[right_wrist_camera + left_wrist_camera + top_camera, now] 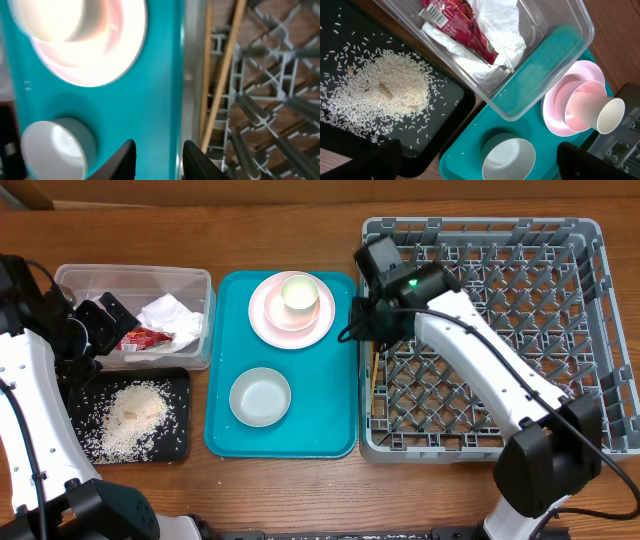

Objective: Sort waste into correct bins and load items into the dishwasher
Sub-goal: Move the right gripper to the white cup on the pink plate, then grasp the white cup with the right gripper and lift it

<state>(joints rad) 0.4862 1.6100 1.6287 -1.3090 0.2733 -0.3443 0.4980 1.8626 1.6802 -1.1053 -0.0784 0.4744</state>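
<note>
Wooden table [300,490]: rack [480,224] holds chopsticks [223,75] just beside right gripper [159,152].

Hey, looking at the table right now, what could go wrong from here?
The chopsticks lie loose over open grid along the left wall of the dish rack; they might slip through. The cup stands in the pink bowl on the pink plate, so lifting the plate could topple it. The open right gripper hangs above the rim of the teal tray and might catch it.

Two chopsticks [223,75], one plate [262,320], one cup [299,292]
</note>
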